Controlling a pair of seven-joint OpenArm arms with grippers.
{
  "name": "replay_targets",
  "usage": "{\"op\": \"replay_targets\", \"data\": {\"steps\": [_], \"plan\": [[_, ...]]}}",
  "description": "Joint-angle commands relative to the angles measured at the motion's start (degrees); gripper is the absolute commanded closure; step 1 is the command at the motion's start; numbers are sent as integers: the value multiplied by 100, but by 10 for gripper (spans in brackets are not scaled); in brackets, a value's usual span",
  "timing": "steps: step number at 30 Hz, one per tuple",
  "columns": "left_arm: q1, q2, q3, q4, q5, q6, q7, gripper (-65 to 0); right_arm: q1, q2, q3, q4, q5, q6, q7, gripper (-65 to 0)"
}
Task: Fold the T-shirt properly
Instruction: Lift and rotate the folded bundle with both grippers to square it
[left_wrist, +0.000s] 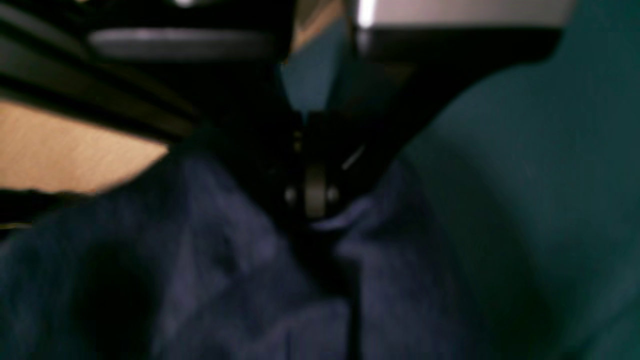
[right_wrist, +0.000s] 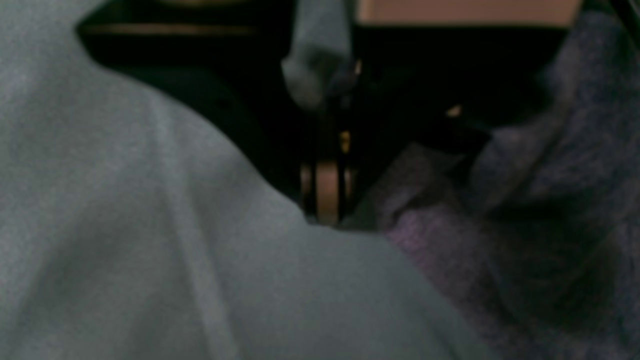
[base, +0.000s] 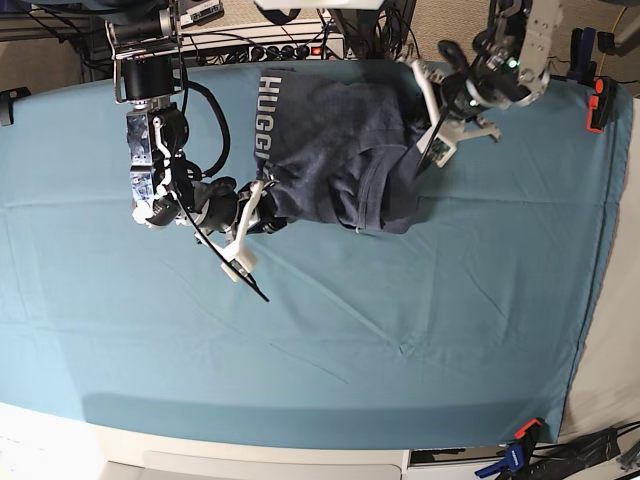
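Heathered dark blue-grey cotton T-shirt lying bunched at the far middle of the teal-cloth-covered worktop, white block lettering along its edge nearest the right arm, a doubled-over lobe of fabric sagging toward the near side.

Right tool down at the shirt's near corner below the lettering, fingers together on the hem as far as the base view shows; in the right wrist view, drawn nearly closed with purple-grey knit crowded against one side and pale teal cloth against the other. Probably pinching the shirt, though whether the cloth is caught too cannot be settled.

Left tool at the opposite edge of the shirt, holding that edge up well above the worktop; in the left wrist view, closed on a ridge of dark blue knit, teal cloth just beside it.

Likely trouble from here:
- Lifting teal cloth along with the shirt, given how close both lie at each grip; would drag the whole cover and wrinkle the landing area.
- Single-layer pinch at either corner, letting the lower layer slide and the fold come out skewed.
- Uneven pull between the two arms, twisting the already crumpled body rather than flattening it.
- Slipping hem, since each grip sits close to the edge.

Around the shirt: dangling black cable looping beside the right arm, near the lettered edge, apt to snag. Orange clamp at the worktop's far corner beyond the left arm, well apart from the shirt. Power strip behind the far edge.
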Motion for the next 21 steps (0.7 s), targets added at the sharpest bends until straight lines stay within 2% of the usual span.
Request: {"op": "replay_targets", "data": {"steps": [1, 6, 14, 21], "plan": [[-96, 74, 50, -138, -22, 13, -39, 0, -52, 125, 11, -72, -684, -184, -636, 0], [-599, 400, 173, -949, -28, -48, -46, 0, -94, 125, 11, -72, -452, -184, -800, 0], [-1272, 404, 227, -1154, -20, -68, -22, 0, -540, 125, 11, -72, -101, -66, -938, 0], [-1698, 404, 227, -1165, -13, -68, -50, 0, -1073, 122, 11, -52, 601, 151, -1115, 0]]}}
